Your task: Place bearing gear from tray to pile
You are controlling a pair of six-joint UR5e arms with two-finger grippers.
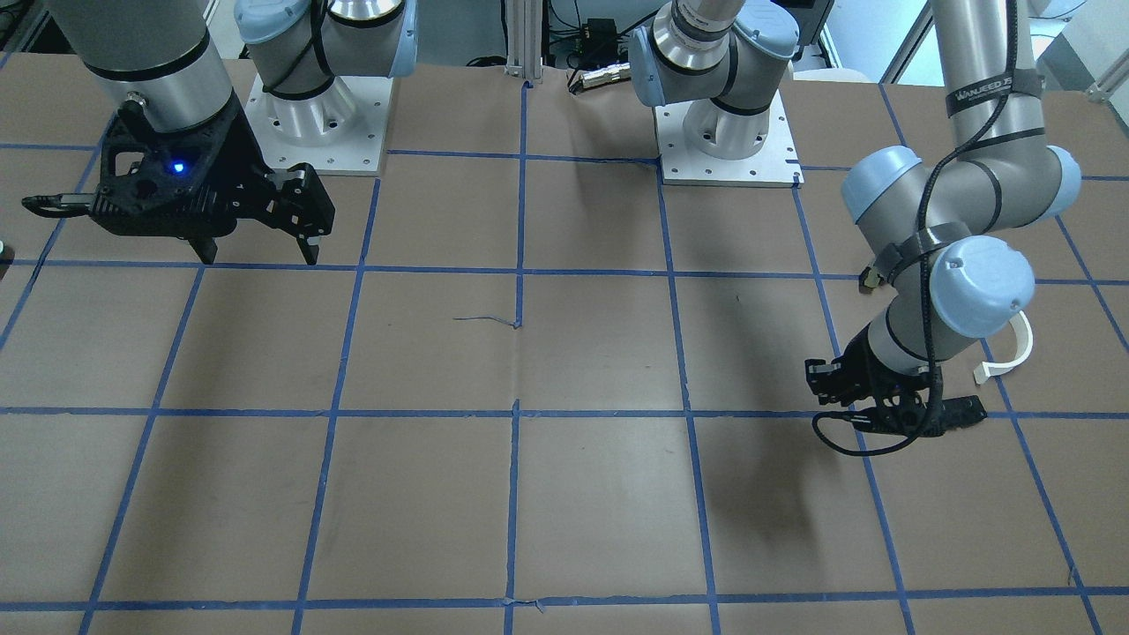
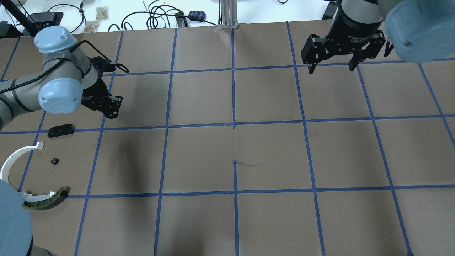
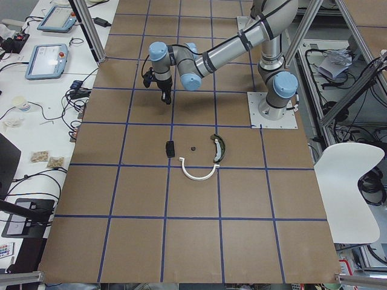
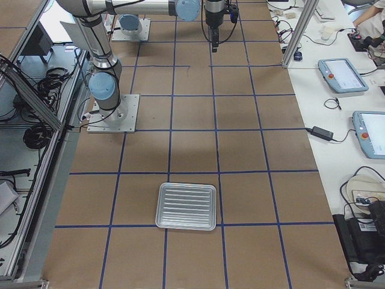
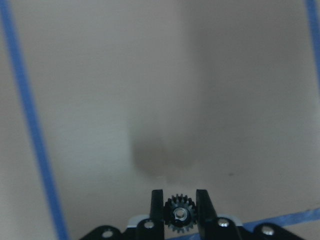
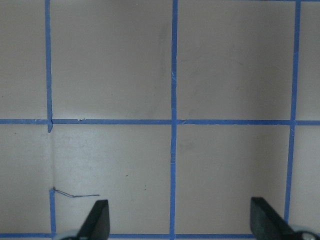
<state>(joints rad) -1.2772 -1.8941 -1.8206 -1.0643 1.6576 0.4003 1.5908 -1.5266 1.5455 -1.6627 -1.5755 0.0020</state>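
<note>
My left gripper [image 2: 110, 108] is shut on a small black toothed bearing gear [image 5: 179, 215], seen between its fingers in the left wrist view. It hangs a little above the table, just beyond the pile. The pile lies at the table's left end: a flat black plate [image 2: 61, 130], a thin white half-ring strip [image 2: 12, 158], a dark curved piece with a white band [image 2: 46, 201] and a small black part [image 2: 54, 161]. The metal tray [image 4: 186, 206] shows only in the exterior right view and looks empty. My right gripper [image 2: 330, 67] is open and empty, high over the far right of the table.
Brown table surface with a blue tape grid. The robot bases [image 1: 728, 141] stand on white plates at the table's robot side. Cables and small boxes [image 2: 160, 17] lie beyond the far edge. A loose blue thread [image 2: 249, 164] lies near the middle.
</note>
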